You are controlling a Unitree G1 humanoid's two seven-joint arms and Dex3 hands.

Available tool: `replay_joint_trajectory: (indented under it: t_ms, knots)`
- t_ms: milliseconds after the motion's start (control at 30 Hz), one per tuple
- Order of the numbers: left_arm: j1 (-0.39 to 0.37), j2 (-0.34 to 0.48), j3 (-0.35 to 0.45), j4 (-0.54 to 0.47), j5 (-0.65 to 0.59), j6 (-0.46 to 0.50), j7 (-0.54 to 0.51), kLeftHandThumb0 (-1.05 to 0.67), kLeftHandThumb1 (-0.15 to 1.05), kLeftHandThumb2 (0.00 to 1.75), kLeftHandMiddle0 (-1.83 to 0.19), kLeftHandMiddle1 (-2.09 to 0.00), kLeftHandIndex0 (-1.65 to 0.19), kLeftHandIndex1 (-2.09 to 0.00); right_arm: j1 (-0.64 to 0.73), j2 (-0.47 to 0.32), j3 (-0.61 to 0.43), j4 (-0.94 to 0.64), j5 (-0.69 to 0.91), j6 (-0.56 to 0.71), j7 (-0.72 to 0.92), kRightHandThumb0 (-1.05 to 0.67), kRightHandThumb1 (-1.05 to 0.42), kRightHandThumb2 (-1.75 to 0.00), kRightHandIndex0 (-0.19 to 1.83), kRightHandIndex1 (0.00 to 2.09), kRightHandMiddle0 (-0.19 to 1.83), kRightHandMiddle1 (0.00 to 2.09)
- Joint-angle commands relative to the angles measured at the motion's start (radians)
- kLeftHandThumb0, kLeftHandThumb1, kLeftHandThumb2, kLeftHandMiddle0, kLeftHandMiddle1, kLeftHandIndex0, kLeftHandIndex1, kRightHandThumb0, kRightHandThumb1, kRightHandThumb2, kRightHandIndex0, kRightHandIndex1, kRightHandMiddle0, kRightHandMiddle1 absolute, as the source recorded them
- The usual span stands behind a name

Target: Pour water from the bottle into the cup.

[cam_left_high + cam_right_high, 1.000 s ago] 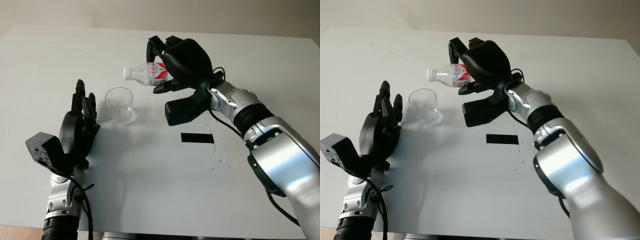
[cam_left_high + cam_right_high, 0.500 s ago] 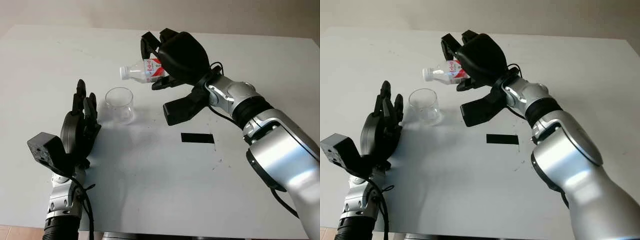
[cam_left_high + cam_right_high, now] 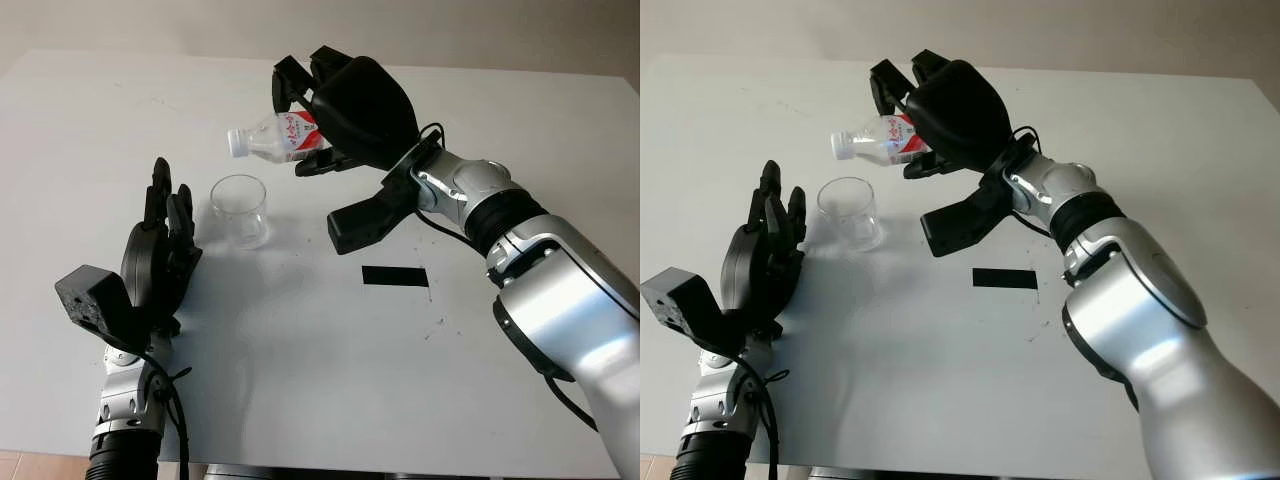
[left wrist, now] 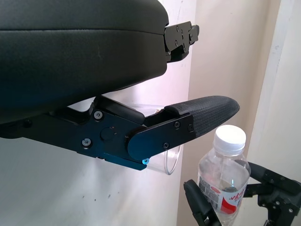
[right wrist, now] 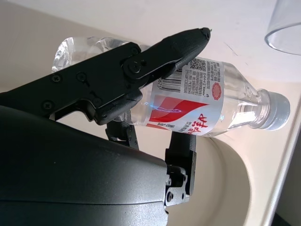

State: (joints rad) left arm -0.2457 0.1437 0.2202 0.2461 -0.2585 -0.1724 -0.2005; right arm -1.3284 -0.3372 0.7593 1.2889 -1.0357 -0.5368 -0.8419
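right hand (image 3: 350, 100): clamped around water bottle (image 3: 275, 137)
bottle axis: near level, white cap (image 3: 236, 143) just above-behind glass cup (image 3: 240, 210)
left hand (image 3: 160, 255): open, beside cup

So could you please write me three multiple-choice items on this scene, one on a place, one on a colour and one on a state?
1. Where is the cup standing?
A. on the table between the two hands
B. on the black strip
C. in the left hand

2. What colour is the bottle cap?
A. blue
B. white
C. green

3. What is the bottle's state?
A. upright on the table
B. lying on the table
C. held in the air, tilted, cap on

Answers:
1 A: it stands on the white table, with the open left hand beside it.
2 B: the cap is white in the right wrist view.
3 C: the right hand grips the bottle above the table, neck towards the cup.
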Motion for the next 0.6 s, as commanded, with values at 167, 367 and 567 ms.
replay_joint_trajectory:
  t_ms: [167, 367, 567]
  knots:
    - [0.004, -0.006, -0.003, 0.003, 0.0, -0.006, -0.002, -0.8, 1.05, 0.75, 0.11, -0.05, 0.17, -0.05, -0.061, -0.034, 0.068, -0.005, -0.073, -0.031, -0.123, -0.32, -1.04, -0.17, 1.15, 2.09, 0.77, 2.09]
    - [0.002, -0.005, -0.001, 0.011, -0.001, -0.016, -0.008, -0.8, 1.05, 0.75, 0.11, -0.06, 0.17, -0.05, -0.083, -0.048, 0.122, -0.005, -0.133, -0.035, -0.18, -0.37, -1.05, -0.11, 1.15, 2.09, 0.7, 2.09]
    - [0.001, -0.004, 0.0, 0.014, -0.001, -0.017, -0.009, -0.79, 1.05, 0.75, 0.11, -0.05, 0.18, -0.05, -0.099, -0.057, 0.168, -0.005, -0.178, -0.04, -0.199, -0.38, -1.04, -0.1, 1.13, 2.09, 0.64, 2.09]
